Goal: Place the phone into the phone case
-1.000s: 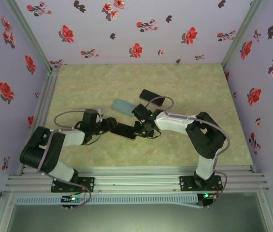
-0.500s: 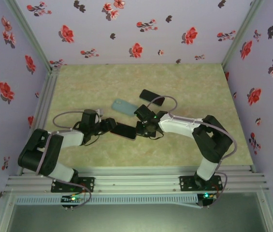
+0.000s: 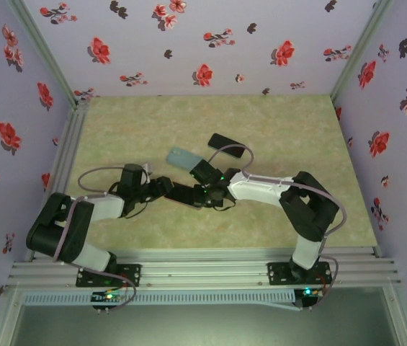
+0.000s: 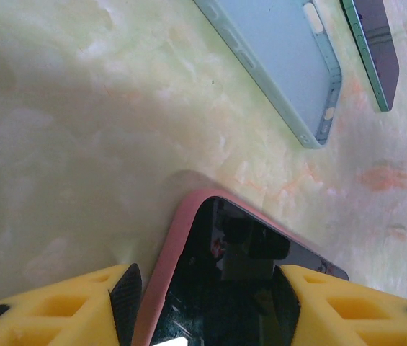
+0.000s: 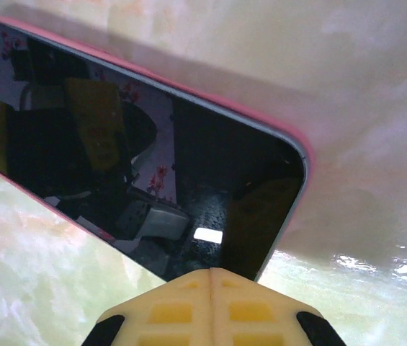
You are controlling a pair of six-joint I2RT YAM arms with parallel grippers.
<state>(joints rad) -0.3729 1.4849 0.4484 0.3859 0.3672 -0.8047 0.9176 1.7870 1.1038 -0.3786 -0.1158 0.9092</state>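
While left fingers (image 4: pixel 59 306) stand open over the pink-cased black phone (image 4: pixel 221 295), right fingers (image 5: pixel 181 306) sit together.

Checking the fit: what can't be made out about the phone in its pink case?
Left wrist view: the near end of the phone, and whether the left gripper touches the pink case; cut off by the bottom edge.
Right wrist view: contact under the shut right gripper; hidden by its fingers.
Top view: seating; too small.

Left fingers (image 4: pixel 59 306) held apart, right fingers (image 5: pixel 178 310) pressed together.
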